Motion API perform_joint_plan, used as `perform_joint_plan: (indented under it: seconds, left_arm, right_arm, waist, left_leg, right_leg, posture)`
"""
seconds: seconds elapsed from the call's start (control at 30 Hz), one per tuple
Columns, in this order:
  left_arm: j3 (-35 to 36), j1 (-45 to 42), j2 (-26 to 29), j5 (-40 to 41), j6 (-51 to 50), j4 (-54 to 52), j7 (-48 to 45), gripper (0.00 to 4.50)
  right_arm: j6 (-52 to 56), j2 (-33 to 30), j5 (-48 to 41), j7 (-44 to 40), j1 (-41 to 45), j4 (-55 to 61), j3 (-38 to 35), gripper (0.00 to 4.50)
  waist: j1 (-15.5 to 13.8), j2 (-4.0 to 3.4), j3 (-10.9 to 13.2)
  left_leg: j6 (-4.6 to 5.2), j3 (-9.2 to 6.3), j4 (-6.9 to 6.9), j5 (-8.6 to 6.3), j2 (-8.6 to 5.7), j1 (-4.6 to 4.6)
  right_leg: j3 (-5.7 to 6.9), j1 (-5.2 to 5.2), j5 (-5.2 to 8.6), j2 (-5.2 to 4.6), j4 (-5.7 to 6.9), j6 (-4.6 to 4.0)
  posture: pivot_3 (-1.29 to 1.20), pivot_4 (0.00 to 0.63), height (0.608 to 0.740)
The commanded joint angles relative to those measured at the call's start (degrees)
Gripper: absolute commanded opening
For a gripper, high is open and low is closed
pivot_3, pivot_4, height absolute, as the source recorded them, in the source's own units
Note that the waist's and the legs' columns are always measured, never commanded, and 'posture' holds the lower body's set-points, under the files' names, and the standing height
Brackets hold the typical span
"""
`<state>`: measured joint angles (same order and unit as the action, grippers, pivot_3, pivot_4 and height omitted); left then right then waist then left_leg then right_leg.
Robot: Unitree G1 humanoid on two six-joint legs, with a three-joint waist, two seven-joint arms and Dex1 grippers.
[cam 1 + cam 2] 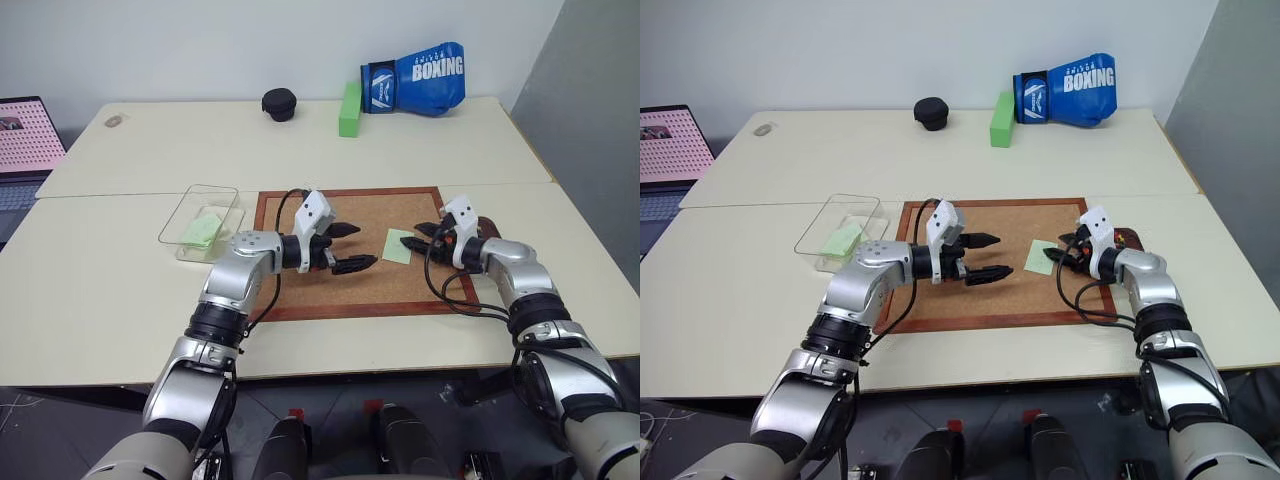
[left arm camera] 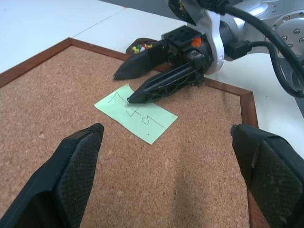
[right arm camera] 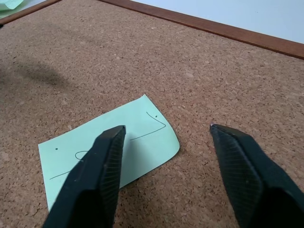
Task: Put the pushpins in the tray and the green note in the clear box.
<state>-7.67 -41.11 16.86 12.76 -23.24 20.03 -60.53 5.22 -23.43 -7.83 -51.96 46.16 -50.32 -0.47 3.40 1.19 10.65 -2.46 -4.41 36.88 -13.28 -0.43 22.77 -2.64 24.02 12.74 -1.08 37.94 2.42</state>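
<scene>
Nearest, the left end effector (image 1: 347,247) hovered over the corkboard (image 1: 320,285) with fingers spread, grasping nothing. Facing it, the right end effector (image 1: 418,237) stood released, one finger over the green note (image 1: 397,246), which lay flat and unpinned on the cork. Behind it, the tray (image 2: 138,46) held pushpins (image 2: 140,47), so that part looked done. The note remained to be moved. The clear box (image 1: 201,221), already holding green paper, waited across the board. Farther back on the bench (image 1: 180,150) sat a green block (image 1: 349,110) and boxing glove (image 1: 415,78), well clear.

green note (image 1: 397,246) flat on corkboard (image 1: 330,290), pushpins (image 2: 141,47) in tray (image 2: 134,46).
</scene>
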Motion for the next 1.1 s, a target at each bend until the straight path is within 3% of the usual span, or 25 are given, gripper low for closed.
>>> perform_joint_plan:
  seconds: [0.03, 0.2, 0.3, 0.5, 0.77, 1.1]
  left_arm:
    - [0.04, -0.23, 0.65, 0.6, 0.5, -2.8, 0.15, 4.5]
    - [0.17, -1.04, 1.0, 0.4, 1.01, -1.91, 0.2, 4.5]
    - [0.21, -1.65, 0.84, 0.42, 1.06, -1.55, 0.45, 4.5]
    - [0.3, -1.79, 0.86, 0.46, 1.24, -1.37, 0.74, 4.5]
    - [0.4, -2.16, 0.58, 0.52, 1.65, -0.87, 1.36, 4.5]
    - [0.42, -2.01, 1.01, 0.65, 1.99, -0.51, 1.0, 4.5]
  right_arm:
    - [-0.28, -0.36, 0.06, -1.71, 1.81, -0.92, -0.21, 3.49]
    - [-0.53, -0.25, 0.72, -3.86, 2.39, -1.5, 0.85, 3.49]
    - [-1.39, 0.13, 1.28, -3.73, 2.64, -2.06, 1.21, 3.11]
    - [-2.49, 0.19, 2.02, -4.33, 2.85, -2.83, 1.78, 1.62]
    - [-2.97, -0.68, 2.3, -4.76, 3.38, -3.31, 1.58, 0.11]
    - [2.02, -1.53, -1.1, -6.7, 2.54, 1.79, -0.76, 0.02]
  waist:
    - [0.0, 0.0, 0.0]
    - [0.04, 0.0, 0.0]
    - [0.07, 0.0, 0.0]
    - [0.06, 0.0, 0.0]
    - [0.06, 0.0, 0.0]
    - [0.05, 0.0, 0.0]
  left_leg:
    - [0.0, 0.0, 0.0, 0.0, 0.0, 0.0]
    - [0.0, 0.0, 0.0, 0.0, 0.01, -0.01]
    - [0.0, 0.0, 0.0, 0.0, 0.01, -0.01]
    - [0.0, 0.0, 0.0, 0.0, 0.0, 0.0]
    - [0.0, 0.0, 0.0, 0.0, 0.0, 0.0]
    - [0.0, 0.0, 0.0, 0.0, 0.0, 0.0]
  right_leg:
    - [0.0, 0.0, 0.0, 0.0, 0.0, 0.0]
    - [0.0, 0.0, 0.0, 0.01, 0.0, 0.01]
    - [0.0, 0.0, 0.0, 0.01, 0.0, 0.0]
    - [0.0, 0.0, 0.0, 0.01, 0.0, 0.0]
    - [0.0, 0.0, 0.01, 0.0, 0.0, 0.0]
    - [0.0, 0.0, 0.01, 0.01, 0.0, 0.01]
  posture:
    - [0.0, 0.15, 0.74]
    - [0.0, 0.15, 0.74]
    - [0.0, 0.15, 0.74]
    - [0.0, 0.15, 0.74]
    - [0.0, 0.15, 0.74]
    - [0.0, 0.15, 0.74]
